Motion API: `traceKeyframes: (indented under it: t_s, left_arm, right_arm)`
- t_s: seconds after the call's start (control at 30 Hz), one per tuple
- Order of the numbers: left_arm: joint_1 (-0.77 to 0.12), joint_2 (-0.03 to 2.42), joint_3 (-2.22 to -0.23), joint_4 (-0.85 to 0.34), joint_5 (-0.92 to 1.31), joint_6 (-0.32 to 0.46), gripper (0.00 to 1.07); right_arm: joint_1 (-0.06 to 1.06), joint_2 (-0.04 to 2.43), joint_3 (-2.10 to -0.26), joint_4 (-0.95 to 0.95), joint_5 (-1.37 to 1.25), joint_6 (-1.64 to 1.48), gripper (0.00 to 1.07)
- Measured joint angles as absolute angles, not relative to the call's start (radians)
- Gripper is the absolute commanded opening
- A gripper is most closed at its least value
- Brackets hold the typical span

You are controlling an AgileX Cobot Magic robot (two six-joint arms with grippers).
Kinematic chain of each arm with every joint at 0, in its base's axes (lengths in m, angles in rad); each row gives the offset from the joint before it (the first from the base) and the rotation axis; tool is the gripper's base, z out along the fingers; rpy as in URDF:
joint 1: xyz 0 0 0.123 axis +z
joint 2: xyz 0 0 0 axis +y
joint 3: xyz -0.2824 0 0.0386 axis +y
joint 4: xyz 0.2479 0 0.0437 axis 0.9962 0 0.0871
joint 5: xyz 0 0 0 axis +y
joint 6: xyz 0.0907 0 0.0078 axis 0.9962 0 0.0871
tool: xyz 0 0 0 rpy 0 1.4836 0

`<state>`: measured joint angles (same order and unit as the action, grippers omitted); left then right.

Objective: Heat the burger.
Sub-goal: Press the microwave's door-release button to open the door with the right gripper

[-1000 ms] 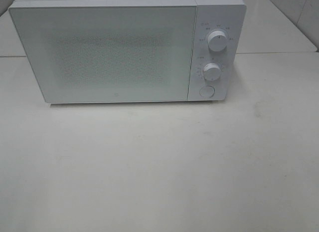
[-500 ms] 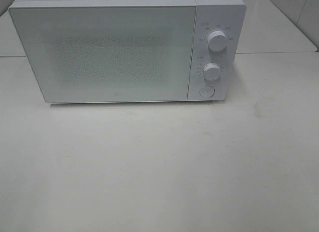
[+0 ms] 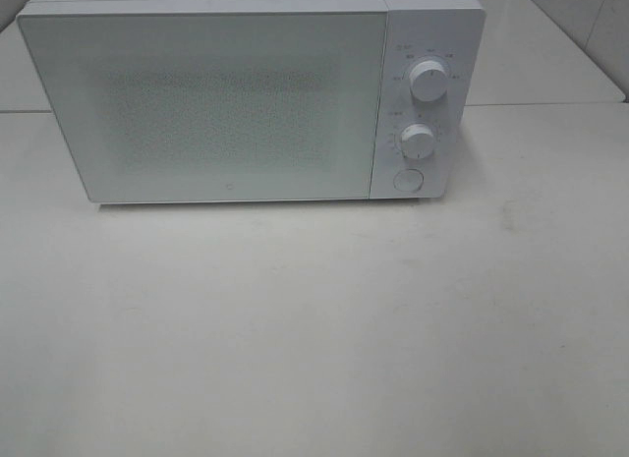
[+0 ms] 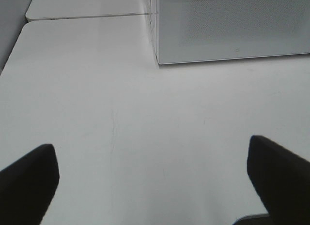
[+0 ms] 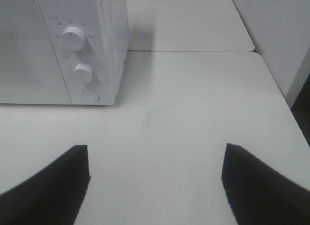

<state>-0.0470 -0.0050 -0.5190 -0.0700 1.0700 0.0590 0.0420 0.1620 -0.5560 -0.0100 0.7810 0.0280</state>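
With the burger in no view, the microwave shut, and left gripper and right gripper open and empty, the step is probably door opening: press the button.

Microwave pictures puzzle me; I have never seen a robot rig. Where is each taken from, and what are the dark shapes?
A two-armed robot faces a white table. One camera looks down from high at a white microwave, door closed, with a top knob, a lower knob and a round button. The other two cameras sit on the arms' wrists. The dark shapes are the fingers of each claw: the left claw and the right claw, both open, holding nothing. No burger shows in any view.
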Motion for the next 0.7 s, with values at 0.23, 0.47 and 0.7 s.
traceKeyframes:
  t_s: [0.23, 0.47, 0.7]
  left_arm:
    - [-0.047, -0.005, -0.519, -0.070, 1.070, 0.059, 0.98]
    - [-0.047, -0.005, -0.519, -0.070, 1.070, 0.059, 0.98]
    - [-0.047, -0.005, -0.519, -0.070, 1.070, 0.059, 0.98]
  right_arm:
    - [0.042, 0.306, -0.556, -0.010, 0.649, 0.028, 0.76]
    - [0.042, 0.416, -0.556, -0.010, 0.546, 0.028, 0.76]
    - [0.042, 0.558, -0.556, -0.009, 0.392, 0.029, 0.76]
